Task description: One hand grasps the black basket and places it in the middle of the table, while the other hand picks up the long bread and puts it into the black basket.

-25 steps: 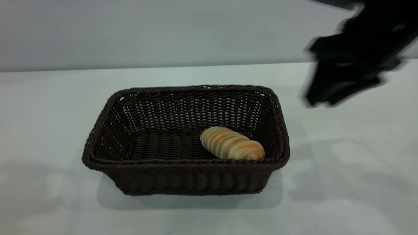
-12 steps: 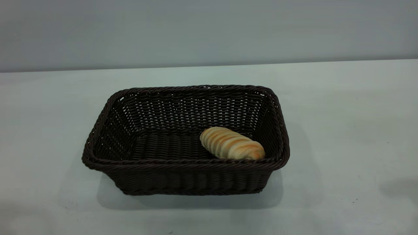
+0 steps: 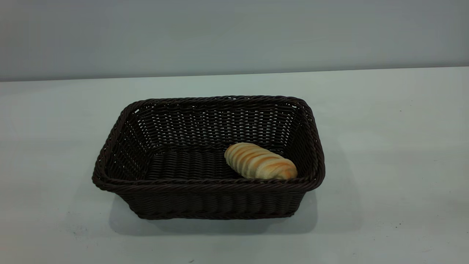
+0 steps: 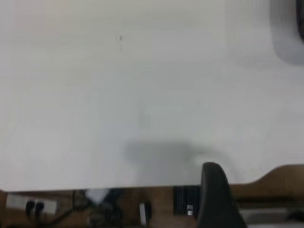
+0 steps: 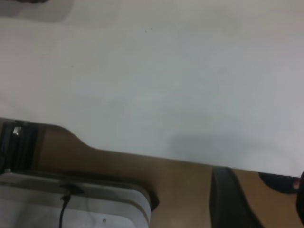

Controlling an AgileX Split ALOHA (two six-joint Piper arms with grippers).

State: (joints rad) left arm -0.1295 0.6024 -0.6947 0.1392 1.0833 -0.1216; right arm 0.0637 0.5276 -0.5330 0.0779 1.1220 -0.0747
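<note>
— Bread: what's it like, and where?
— Golden, cream-striped long bread (image 3: pixel 260 165) lies inside the black basket (image 3: pixel 205 200), toward its right end, long axis slanting from back-left to front-right. My left fingers are spread, my right ones partly.

One black basket (image 3: pixel 208 200), one long bread (image 3: pixel 260 161) (inside it), on one table (image 3: pixel 384 146).

left gripper (image 4: pixel 216 199): over table edge | right gripper (image 5: pixel 232 199): over table edge
</note>
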